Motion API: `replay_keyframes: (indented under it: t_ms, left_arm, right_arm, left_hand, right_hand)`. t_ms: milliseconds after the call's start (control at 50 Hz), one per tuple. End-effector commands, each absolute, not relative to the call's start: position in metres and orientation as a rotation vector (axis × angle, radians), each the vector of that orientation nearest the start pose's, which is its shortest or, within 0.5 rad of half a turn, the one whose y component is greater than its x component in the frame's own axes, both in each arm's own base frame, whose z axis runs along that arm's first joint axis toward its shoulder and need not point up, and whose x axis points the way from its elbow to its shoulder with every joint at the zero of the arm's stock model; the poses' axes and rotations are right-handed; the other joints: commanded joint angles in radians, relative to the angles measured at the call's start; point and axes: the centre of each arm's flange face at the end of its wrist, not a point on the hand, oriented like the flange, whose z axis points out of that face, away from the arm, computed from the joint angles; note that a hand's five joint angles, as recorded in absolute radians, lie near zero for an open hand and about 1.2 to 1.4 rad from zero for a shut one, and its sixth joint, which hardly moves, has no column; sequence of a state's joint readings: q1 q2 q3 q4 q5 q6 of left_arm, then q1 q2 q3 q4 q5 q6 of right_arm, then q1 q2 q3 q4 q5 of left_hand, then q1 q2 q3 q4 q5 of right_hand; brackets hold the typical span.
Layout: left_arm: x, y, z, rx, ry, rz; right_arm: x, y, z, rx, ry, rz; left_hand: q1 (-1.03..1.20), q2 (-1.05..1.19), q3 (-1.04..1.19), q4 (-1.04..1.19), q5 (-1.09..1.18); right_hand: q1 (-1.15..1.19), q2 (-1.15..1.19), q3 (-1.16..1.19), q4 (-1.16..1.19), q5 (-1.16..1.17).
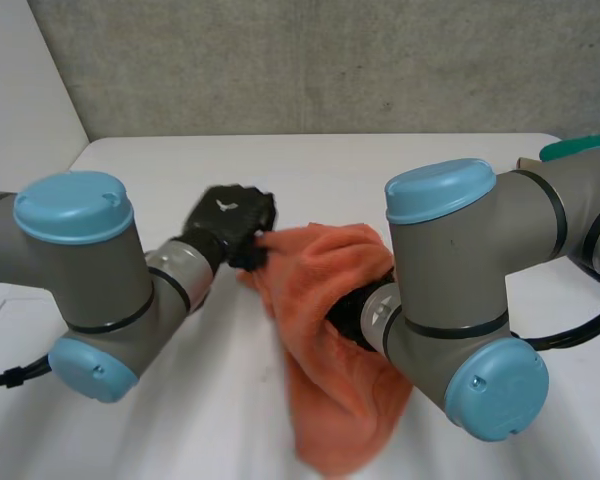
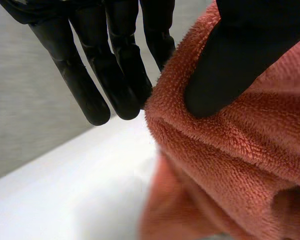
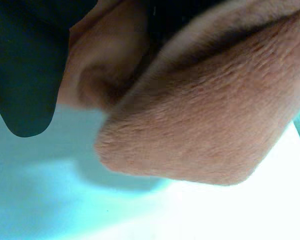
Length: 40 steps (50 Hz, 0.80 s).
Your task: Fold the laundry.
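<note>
An orange terry towel (image 1: 330,340) hangs above the white table (image 1: 400,170) between my two hands. My left hand (image 1: 230,222) is at the towel's upper left corner. In the left wrist view its thumb (image 2: 225,65) presses the towel (image 2: 230,150) against the nearest finger, while the other fingers (image 2: 90,75) stretch straight beside the cloth. My right hand (image 1: 352,312) is under the towel's middle, and the cloth drapes over it and hangs down in front. In the right wrist view one straight black finger (image 3: 25,75) sticks out beside the draped towel (image 3: 200,125); the others are covered.
A green object (image 1: 580,146) lies at the table's far right edge, next to something brown (image 1: 528,162). A grey wall runs behind the table. My two big arm joints (image 1: 75,280) (image 1: 460,300) fill the near side.
</note>
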<state>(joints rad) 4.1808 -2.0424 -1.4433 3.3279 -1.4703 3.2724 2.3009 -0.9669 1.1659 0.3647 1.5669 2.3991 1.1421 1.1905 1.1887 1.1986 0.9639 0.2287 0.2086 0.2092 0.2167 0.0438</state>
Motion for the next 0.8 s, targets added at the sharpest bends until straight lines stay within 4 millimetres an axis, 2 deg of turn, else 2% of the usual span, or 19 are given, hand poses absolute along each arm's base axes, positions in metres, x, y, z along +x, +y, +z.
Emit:
replay_keyframes:
  t_ms: [20,100,160,260,280,380,500,520,560,580,640,660,680,720,740,800]
  left_arm:
    - [-0.293,-0.288,0.224,0.728,2.349,-2.314]
    - [-0.270,-0.303,0.243,0.562,2.261,-2.343]
    - [-0.264,-0.300,0.242,0.545,2.268,-2.304]
    - [-0.266,-0.284,0.212,0.669,2.396,-2.144]
    - [-0.269,-0.274,0.202,0.732,2.446,-2.087]
    - [-0.281,-0.244,0.181,0.908,2.556,-1.974]
    - [-0.285,-0.219,0.185,0.967,2.593,-1.945]
    - [-0.284,-0.210,0.192,0.963,2.609,-1.939]
    - [-0.282,-0.201,0.201,0.949,2.620,-1.946]
    - [-0.279,-0.194,0.213,0.930,2.625,-1.974]
    - [-0.272,-0.187,0.231,0.890,2.612,-2.028]
    - [-0.268,-0.186,0.244,0.863,2.582,-2.080]
    - [-0.266,-0.186,0.249,0.853,2.568,-2.099]
    - [-0.262,-0.188,0.262,0.835,2.519,-2.150]
    - [-0.259,-0.194,0.271,0.820,2.473,-2.185]
    - [-0.252,-0.211,0.282,0.809,2.401,-2.218]
  right_arm:
    - [0.345,-0.205,0.192,-1.796,2.067,-1.538]
    - [0.339,-0.212,0.198,-1.794,2.082,-1.551]
    - [0.329,-0.218,0.201,-1.850,2.102,-1.534]
    - [0.308,-0.233,0.197,-2.011,2.149,-1.457]
    - [0.303,-0.240,0.197,-2.046,2.161,-1.449]
    - [0.292,-0.265,0.206,-2.020,2.230,-1.548]
    - [0.293,-0.284,0.221,-1.724,2.300,-1.734]
    - [0.295,-0.286,0.222,-1.623,2.299,-1.763]
    - [0.297,-0.287,0.220,-1.542,2.301,-1.763]
    - [0.299,-0.286,0.217,-1.454,2.307,-1.744]
    - [0.301,-0.281,0.210,-1.320,2.327,-1.671]
    - [0.302,-0.277,0.205,-1.224,2.336,-1.615]
    - [0.303,-0.274,0.201,-1.175,2.341,-1.577]
    - [0.305,-0.269,0.195,-1.065,2.354,-1.504]
    - [0.307,-0.261,0.188,-0.962,2.364,-1.421]
    - [0.313,-0.248,0.177,-0.826,2.369,-1.299]
  left_hand:
    - [0.254,0.206,0.208,0.198,0.258]
    - [0.254,0.206,0.208,0.198,0.258]
    - [0.254,0.206,0.208,0.198,0.258]
    - [0.254,0.206,0.208,0.198,0.258]
    - [0.254,0.206,0.208,0.198,0.258]
    - [0.254,0.206,0.208,0.198,0.258]
    - [0.254,0.206,0.208,0.198,0.258]
    - [0.254,0.206,0.208,0.198,0.258]
    - [0.240,0.192,0.193,0.183,0.244]
    - [0.039,-0.009,-0.007,-0.017,0.043]
    - [-0.355,-0.403,-0.401,-0.411,-0.351]
    - [-0.656,-0.704,-0.702,-0.712,-0.652]
    - [-0.772,-0.820,-0.818,-0.828,-0.768]
    - [-0.873,-0.921,-0.919,-0.929,-0.869]
    - [-0.914,-0.962,-0.960,-0.970,-0.910]
    - [-0.961,-1.009,-1.007,-1.017,-0.957]
  right_hand:
    - [-0.054,-0.034,-0.035,-0.042,-0.044]
    - [-0.054,-0.034,-0.035,-0.042,-0.044]
    - [-0.054,-0.034,-0.035,-0.042,-0.044]
    - [-0.054,-0.034,-0.035,-0.042,-0.044]
    - [-0.054,-0.034,-0.035,-0.042,-0.044]
    - [-0.054,-0.034,-0.035,-0.042,-0.044]
    - [-0.054,-0.034,-0.035,-0.042,-0.044]
    - [-0.054,-0.034,-0.035,-0.042,-0.044]
    - [-0.054,-0.034,-0.035,-0.042,-0.044]
    - [-0.054,-0.034,-0.035,-0.042,-0.044]
    - [-0.054,-0.034,-0.035,-0.042,-0.044]
    - [-0.054,-0.034,-0.035,-0.042,-0.044]
    - [-0.054,-0.034,-0.035,-0.042,-0.044]
    - [-0.054,-0.034,-0.035,-0.042,-0.044]
    - [-0.054,-0.034,-0.035,-0.042,-0.044]
    - [-0.054,-0.034,-0.035,-0.042,-0.044]
